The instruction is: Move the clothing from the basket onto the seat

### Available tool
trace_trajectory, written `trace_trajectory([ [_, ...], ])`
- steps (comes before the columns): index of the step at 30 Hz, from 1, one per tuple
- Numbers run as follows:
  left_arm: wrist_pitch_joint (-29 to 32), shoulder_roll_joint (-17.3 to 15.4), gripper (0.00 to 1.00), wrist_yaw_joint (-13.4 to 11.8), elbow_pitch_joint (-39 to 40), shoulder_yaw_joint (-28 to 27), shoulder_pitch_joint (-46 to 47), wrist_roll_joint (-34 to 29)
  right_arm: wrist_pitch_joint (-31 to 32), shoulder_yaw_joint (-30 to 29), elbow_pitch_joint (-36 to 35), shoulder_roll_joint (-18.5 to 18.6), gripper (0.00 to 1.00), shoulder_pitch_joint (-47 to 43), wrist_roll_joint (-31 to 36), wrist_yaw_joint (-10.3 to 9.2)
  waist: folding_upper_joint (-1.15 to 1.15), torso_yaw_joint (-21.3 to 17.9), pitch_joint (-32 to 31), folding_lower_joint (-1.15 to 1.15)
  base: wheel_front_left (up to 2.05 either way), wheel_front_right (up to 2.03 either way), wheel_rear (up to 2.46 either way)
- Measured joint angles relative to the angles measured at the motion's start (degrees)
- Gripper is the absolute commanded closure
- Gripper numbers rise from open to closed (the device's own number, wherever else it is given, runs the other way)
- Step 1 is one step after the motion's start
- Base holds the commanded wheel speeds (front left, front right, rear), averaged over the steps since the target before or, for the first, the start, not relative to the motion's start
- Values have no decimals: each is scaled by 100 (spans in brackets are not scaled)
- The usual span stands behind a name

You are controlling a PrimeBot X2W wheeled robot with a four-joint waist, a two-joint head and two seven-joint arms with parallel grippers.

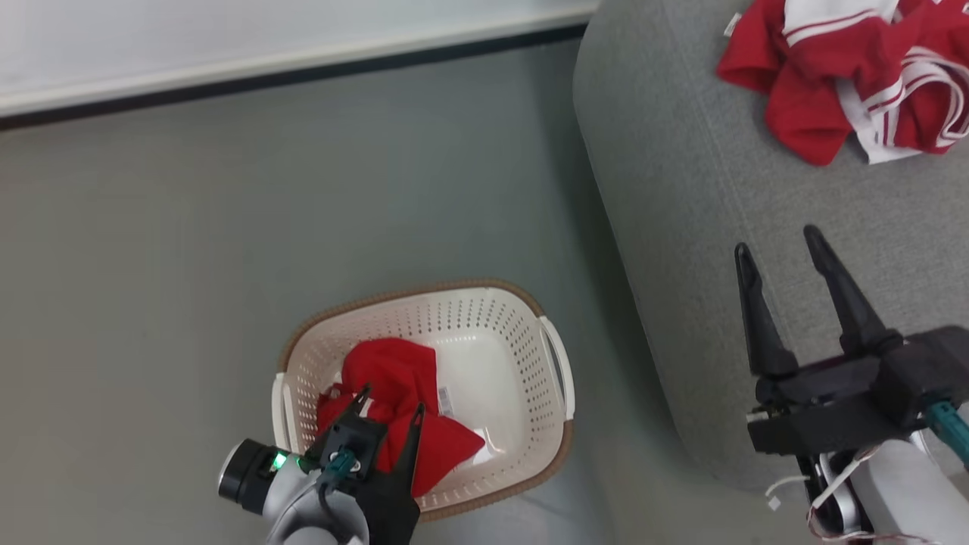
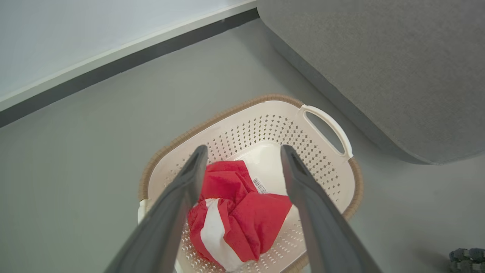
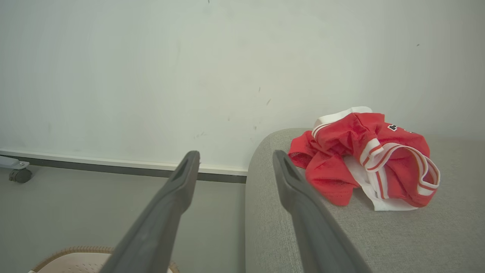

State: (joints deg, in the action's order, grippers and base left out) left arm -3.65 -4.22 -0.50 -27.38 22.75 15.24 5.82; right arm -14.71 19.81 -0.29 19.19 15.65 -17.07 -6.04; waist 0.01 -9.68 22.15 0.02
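Smooth grey floor (image 1: 189,227) carries the oval, hole-dotted plastic basket (image 1: 484,310), its long axis pointing toward the grey fabric seat (image 1: 681,227). One crumpled red garment (image 1: 394,371) lies inside (white stripe showing); a second garment (image 1: 817,113) sits on the seat. Left gripper (image 1: 391,400) and right gripper (image 1: 777,241) gape, empty.

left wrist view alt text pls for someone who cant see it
The left gripper, its two dark fingers spread open, points down at a crumpled red and white garment lying in a cream perforated basket. The basket stands on a grey floor beside the corner of a grey fabric seat.
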Motion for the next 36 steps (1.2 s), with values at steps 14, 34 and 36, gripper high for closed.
trace_trajectory([
  [14,357,5,0,4,-1054,110,1031,-313,-1,-134,-385,-89,0,870,75,0,0,-136,1063,0,0,0,0],
  [34,667,-107,0,46,-1892,386,2537,-924,-2,-281,-860,-144,0,1740,299,0,0,-69,2573,-1,0,0,0],
  [36,713,-108,0,48,-1950,417,2694,-976,-2,-281,-887,-176,0,1844,299,0,0,-60,2724,-1,0,0,0],
])
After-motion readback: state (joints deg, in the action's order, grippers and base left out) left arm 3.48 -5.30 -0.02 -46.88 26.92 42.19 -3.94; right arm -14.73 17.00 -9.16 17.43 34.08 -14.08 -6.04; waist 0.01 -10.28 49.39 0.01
